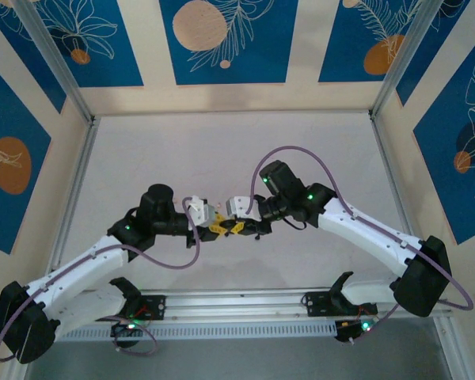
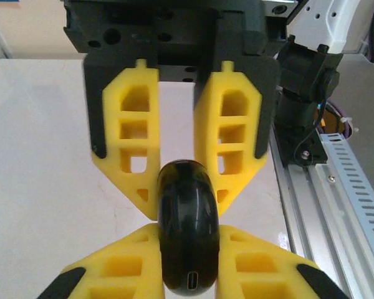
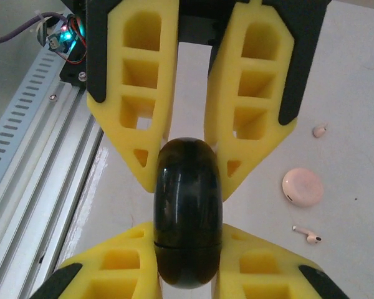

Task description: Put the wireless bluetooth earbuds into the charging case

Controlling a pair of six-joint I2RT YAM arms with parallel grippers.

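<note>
With the left tool [image 2: 188, 240] pinching the closed black charging case [image 2: 188, 205] and the right tool [image 3: 188, 237] apparently pinching its other end, the earbuds [image 3: 306, 235] lie loose on the table [image 3: 361, 75], so prising the case open likely comes next.

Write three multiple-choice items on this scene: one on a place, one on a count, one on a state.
1. Where is the black charging case? A on the table; B between the left tool and right tool; C on the rail.
2. How many loose earbuds lie near the pink disc? A one; B two; C four.
3. The case's lid is: A shut; B wide open; C off.
Answers: B, both tools flank it; B, one above the disc, one below, in the right wrist view; A, only a thin seam shows.
</note>
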